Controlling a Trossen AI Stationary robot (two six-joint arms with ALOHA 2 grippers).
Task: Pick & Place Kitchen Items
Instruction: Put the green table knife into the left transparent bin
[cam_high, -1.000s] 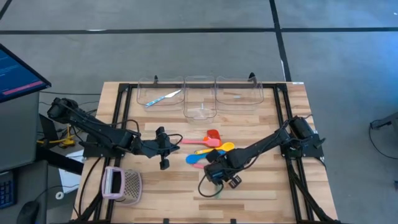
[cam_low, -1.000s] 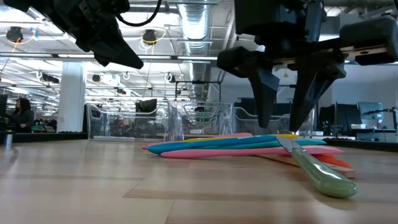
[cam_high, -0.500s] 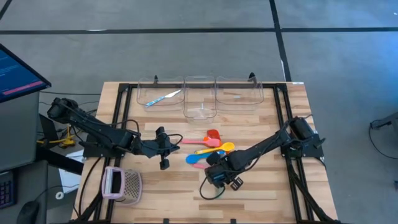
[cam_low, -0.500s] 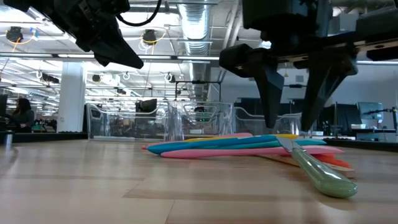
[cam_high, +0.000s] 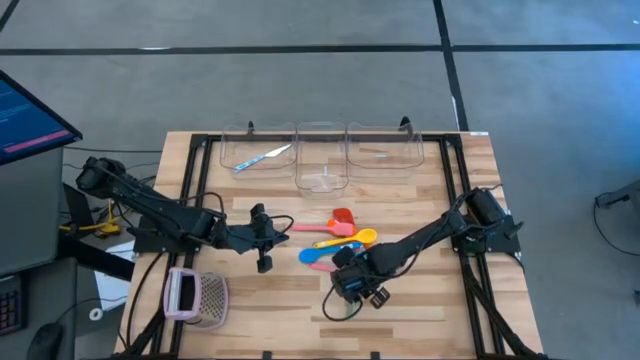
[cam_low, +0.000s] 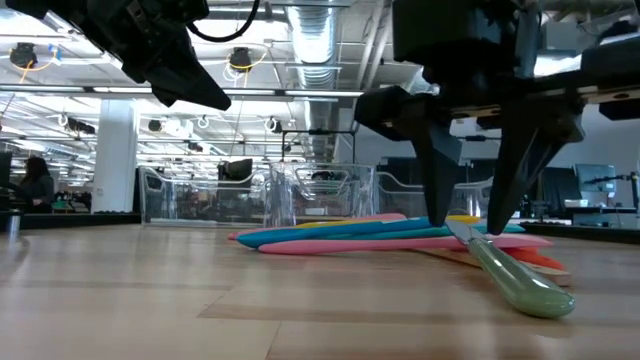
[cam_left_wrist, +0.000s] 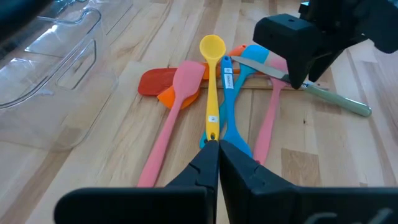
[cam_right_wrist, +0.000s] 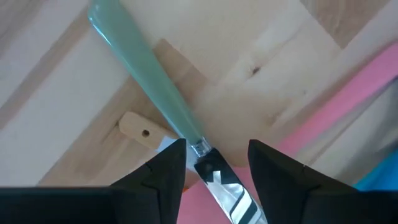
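Plastic spoons in yellow (cam_left_wrist: 211, 81), blue (cam_left_wrist: 231, 93), pink (cam_left_wrist: 177, 102) and orange, and a red spatula head (cam_left_wrist: 154, 81), lie in a heap at mid table (cam_high: 335, 240). A teal-handled knife (cam_right_wrist: 149, 74) lies flat at the heap's near right side (cam_low: 515, 280), its blade toward the heap. My right gripper (cam_right_wrist: 211, 155) is open and points down just above the table. Its fingers stand on either side of the knife where handle meets blade (cam_low: 468, 228). My left gripper (cam_left_wrist: 217, 152) is shut and hovers left of the heap (cam_high: 275, 238).
Three clear bins (cam_high: 320, 155) stand in a row along the far edge. The left one holds a blue-handled piece of cutlery (cam_high: 262, 157). A pink-framed box grater (cam_high: 197, 297) sits near the near-left corner. Bare wood lies near the heap's near side.
My right gripper has come down over the teal-handled knife, its open fingertips now close to the table on either side of it. The knife and the spoons have stayed where they were.
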